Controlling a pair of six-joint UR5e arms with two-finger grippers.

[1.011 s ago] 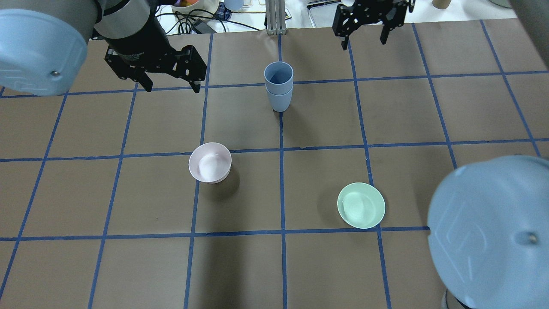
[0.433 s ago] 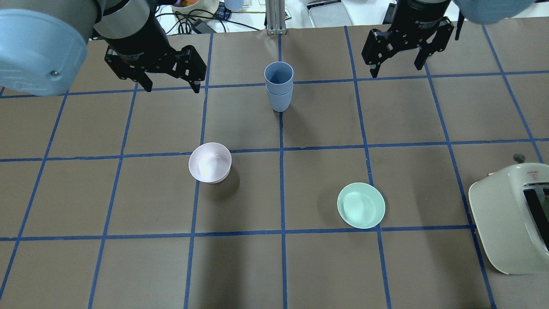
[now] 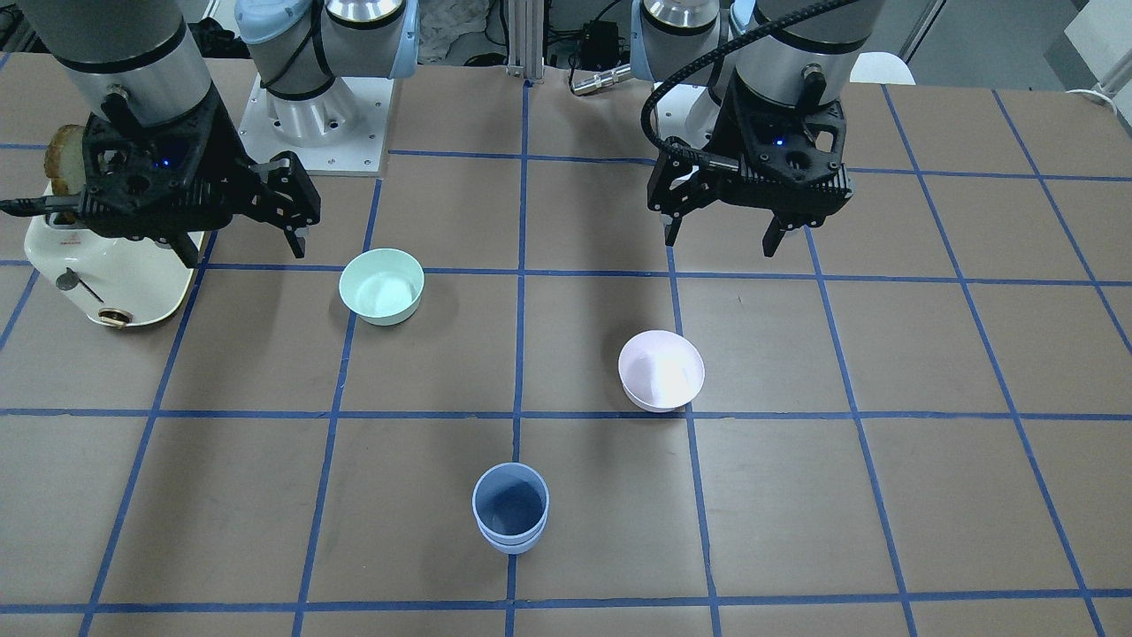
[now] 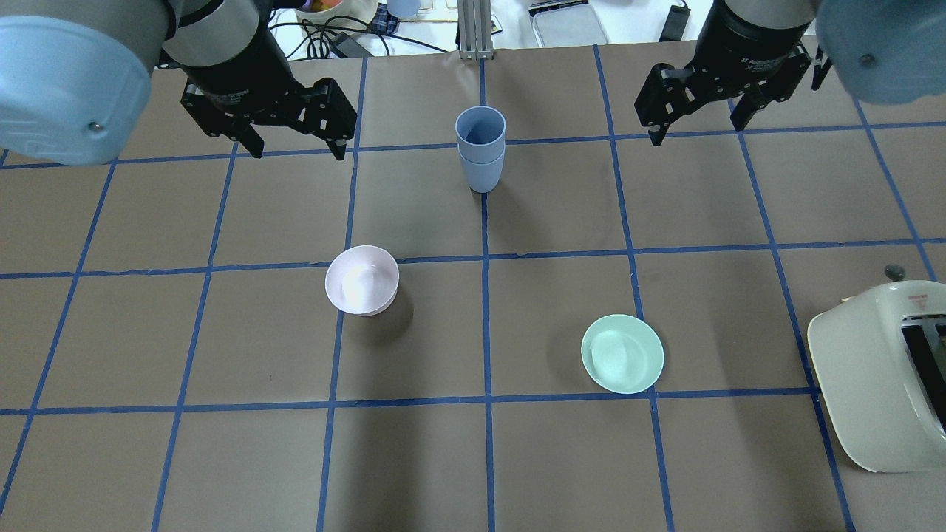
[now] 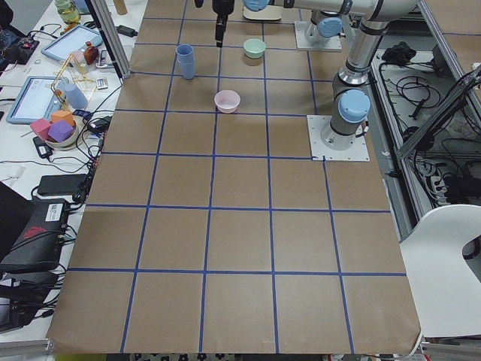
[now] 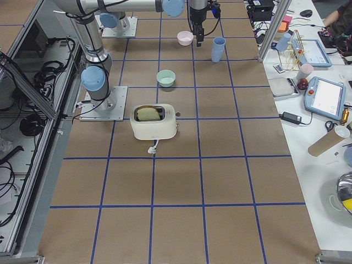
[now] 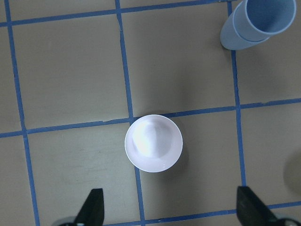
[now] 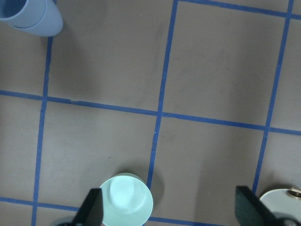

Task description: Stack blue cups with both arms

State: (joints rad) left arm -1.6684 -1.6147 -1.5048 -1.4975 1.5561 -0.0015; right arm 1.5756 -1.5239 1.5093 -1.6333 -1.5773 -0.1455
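Brown gridded table (image 4: pixel 414 458) holds the blue cups (image 4: pixel 480 157) nested upright; left gripper (image 4: pixel 297 150) and right gripper (image 4: pixel 698 131) hang spread, empty. I'd back both off high, away from them.

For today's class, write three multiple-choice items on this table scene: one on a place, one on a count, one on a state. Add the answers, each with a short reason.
1. Where does the pink bowl stand relative to the blue cups?
A. Nearer the robot, toward its left
B. Farther from the robot, toward its right
C. Touching them

2. How many bowls are on the table?
A. One
B. Two
C. Four

3. What state are the two claws in?
A. Open and empty
B. Shut on a cup
C. Shut on a bowl

Answers:
1 A: the overhead view shows the pink bowl below and left of the cups, well apart from them.
2 B: only the pink bowl and the green bowl are there.
3 A: the left claw and the right claw each have their fingers spread with nothing between them.
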